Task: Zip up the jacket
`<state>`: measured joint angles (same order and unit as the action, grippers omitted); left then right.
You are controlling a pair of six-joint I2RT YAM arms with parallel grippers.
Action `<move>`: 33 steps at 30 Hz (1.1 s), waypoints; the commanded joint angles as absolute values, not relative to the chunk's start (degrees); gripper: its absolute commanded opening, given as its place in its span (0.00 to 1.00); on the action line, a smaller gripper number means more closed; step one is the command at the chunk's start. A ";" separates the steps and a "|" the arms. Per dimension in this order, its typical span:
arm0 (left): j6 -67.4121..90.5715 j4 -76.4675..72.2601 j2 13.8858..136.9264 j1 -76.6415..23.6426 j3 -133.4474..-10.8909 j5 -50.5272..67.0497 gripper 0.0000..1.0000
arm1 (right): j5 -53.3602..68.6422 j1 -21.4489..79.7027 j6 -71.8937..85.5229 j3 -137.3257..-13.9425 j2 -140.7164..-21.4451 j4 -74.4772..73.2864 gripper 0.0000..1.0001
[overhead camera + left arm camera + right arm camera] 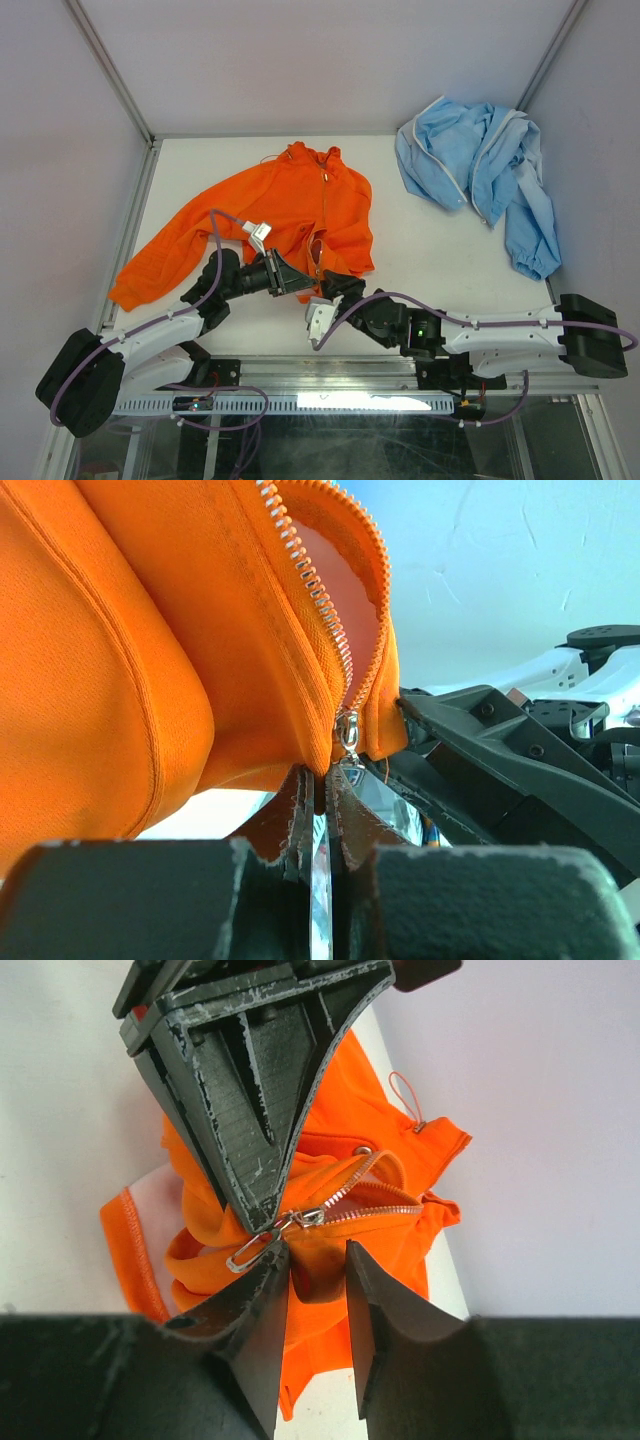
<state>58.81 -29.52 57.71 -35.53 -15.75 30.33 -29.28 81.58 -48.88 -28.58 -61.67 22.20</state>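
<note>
The orange jacket (290,205) lies spread on the white table, its zipper open most of the way up. My left gripper (288,272) is shut on the jacket's bottom hem just below the zipper slider (348,730); in the left wrist view the pads (300,815) pinch the orange edge. My right gripper (335,290) is open beside it. In the right wrist view its fingers (260,1305) straddle a fold of orange fabric (320,1260) just under the slider (305,1218) and its metal pull tab (245,1250), without clamping.
A light blue garment with white trim (480,170) lies crumpled at the back right. Metal frame posts (115,75) and grey walls close in the table. The left gripper's body (250,1080) fills the top of the right wrist view, very close to the right fingers.
</note>
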 commanded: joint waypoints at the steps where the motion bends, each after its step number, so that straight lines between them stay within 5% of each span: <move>1: 57.48 -29.90 56.26 -35.33 -17.98 31.00 0.00 | -26.76 80.79 -44.82 -31.41 -61.60 20.85 0.31; 19: 57.34 -29.18 55.90 -35.33 -18.78 31.97 0.00 | -25.61 80.83 -49.81 -30.27 -64.59 25.46 0.54; 33: 56.96 -27.86 55.40 -35.32 -19.08 32.10 0.00 | -26.44 81.83 -53.10 -32.23 -64.17 22.10 0.45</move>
<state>57.67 -26.89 56.86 -35.53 -16.58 30.57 -25.89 81.54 -51.72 -28.99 -64.88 20.82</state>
